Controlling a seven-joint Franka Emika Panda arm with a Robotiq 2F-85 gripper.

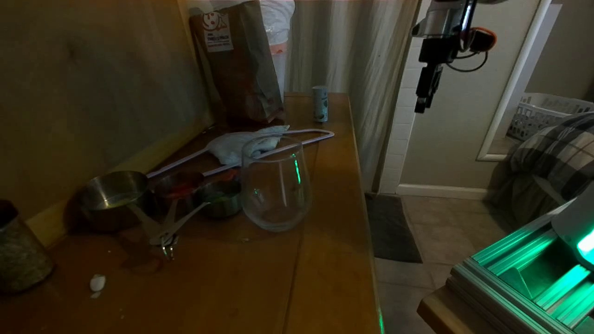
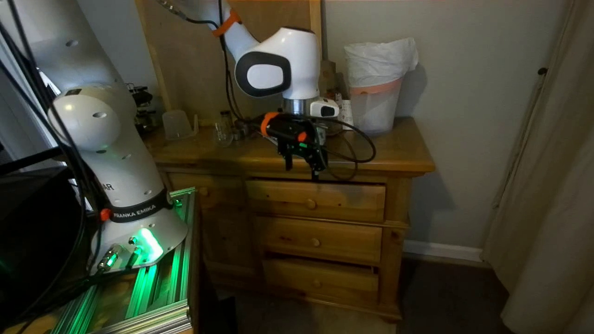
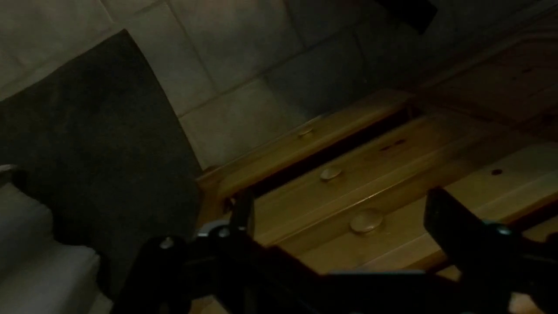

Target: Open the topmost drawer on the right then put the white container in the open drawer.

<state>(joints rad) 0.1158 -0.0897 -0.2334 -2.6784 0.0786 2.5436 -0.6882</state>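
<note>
Wooden dresser (image 2: 397,199): lower centre in an exterior view
Topmost drawer (image 2: 336,200): near centre
Robotiq gripper (image 3: 340,205): spread wide, holding nothing

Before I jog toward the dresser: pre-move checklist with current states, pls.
1. Fingers apart: ok, wide gap between them in the wrist view, nothing gripped.
2. Fingers level with the knob of the top drawer: not ok; it shows between them in the wrist view, but in an exterior view they hang above it.
3. Top drawer open enough to load: not ok; slightly ajar at most.
4. Bottom drawer shut: not ok; dark gap above its front.
5. Item to load identified: cannot tell; the pale can and cloudy tub could both pass.
</note>
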